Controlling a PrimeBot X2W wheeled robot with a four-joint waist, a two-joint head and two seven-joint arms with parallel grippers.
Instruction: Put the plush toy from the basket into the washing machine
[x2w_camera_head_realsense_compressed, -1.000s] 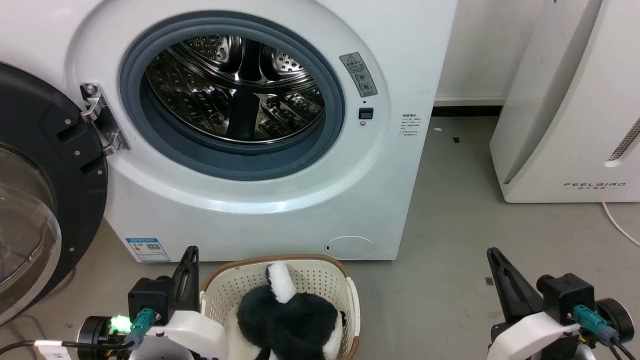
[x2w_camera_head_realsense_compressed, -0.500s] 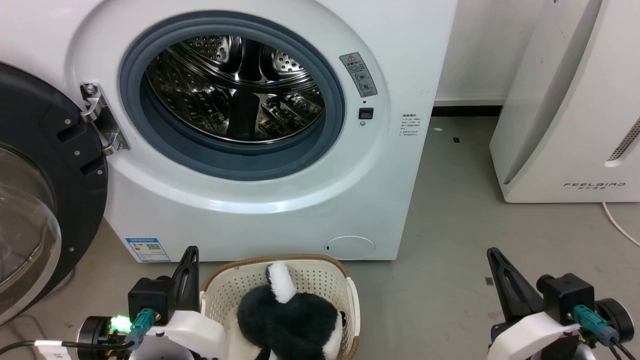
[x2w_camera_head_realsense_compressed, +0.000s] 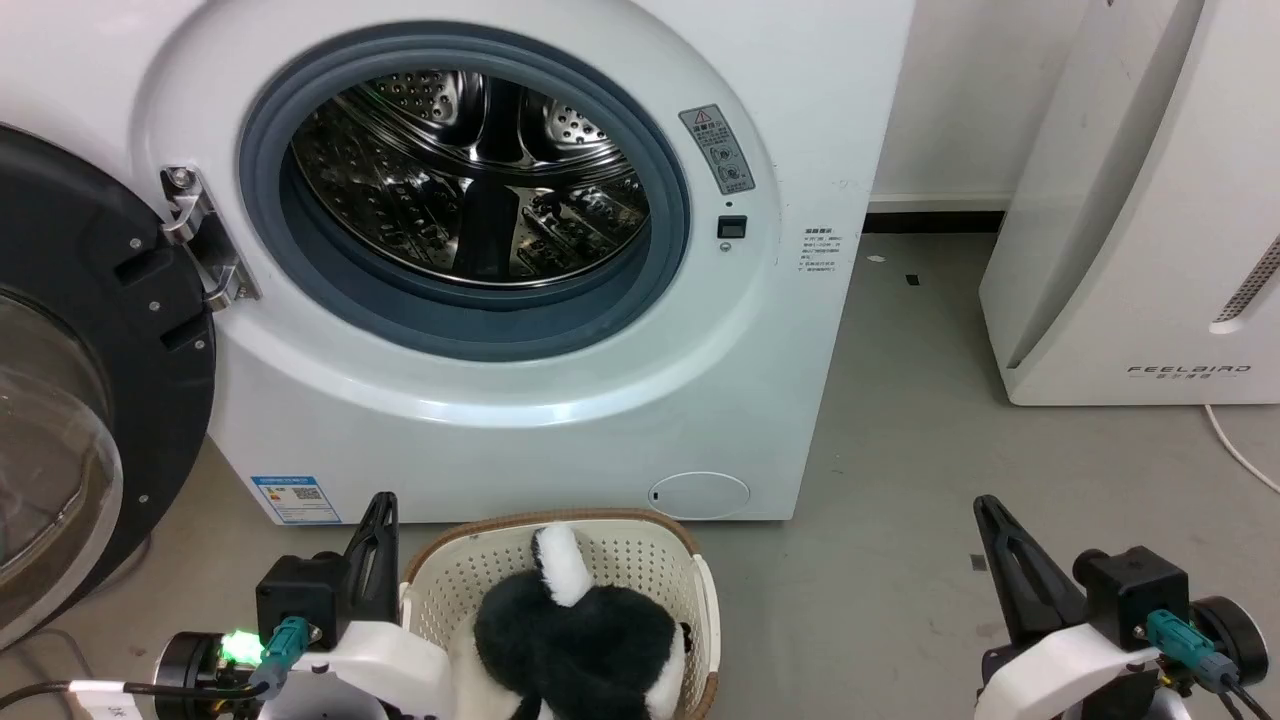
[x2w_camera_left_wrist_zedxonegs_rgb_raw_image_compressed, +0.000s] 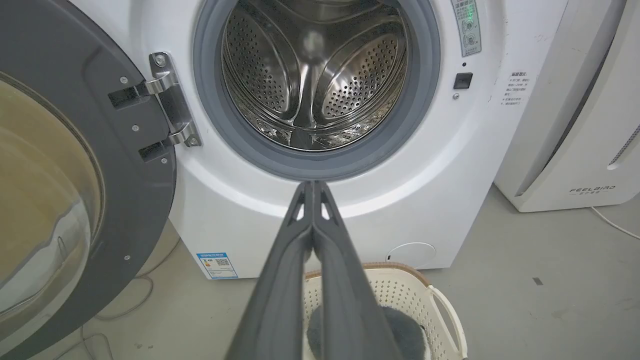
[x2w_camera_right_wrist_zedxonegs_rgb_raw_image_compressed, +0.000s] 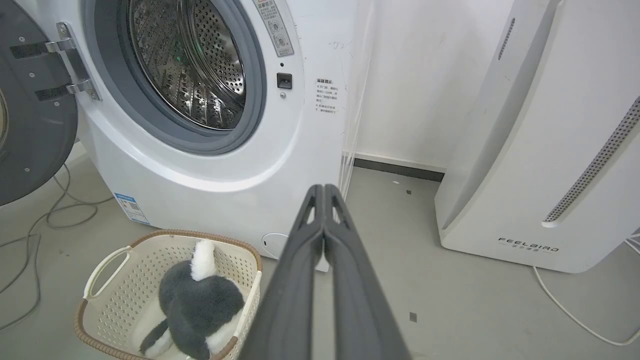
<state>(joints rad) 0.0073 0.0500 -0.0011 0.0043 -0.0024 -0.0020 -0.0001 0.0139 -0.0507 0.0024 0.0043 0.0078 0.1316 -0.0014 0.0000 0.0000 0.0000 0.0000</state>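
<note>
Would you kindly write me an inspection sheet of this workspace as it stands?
Surface: grey floor, scuffed.
Job's things: plush toy lies in basket, in front of washing machine; door open, drum empty.
Clutter: small dark specks on the floor.
Grippers: left gripper shut, empty; right gripper shut, empty.
Cables: dark cables on the floor left of the machine; white cable by the appliance.
Surroundings: white FEELBIRD appliance right of the machine; white wall behind.
</note>
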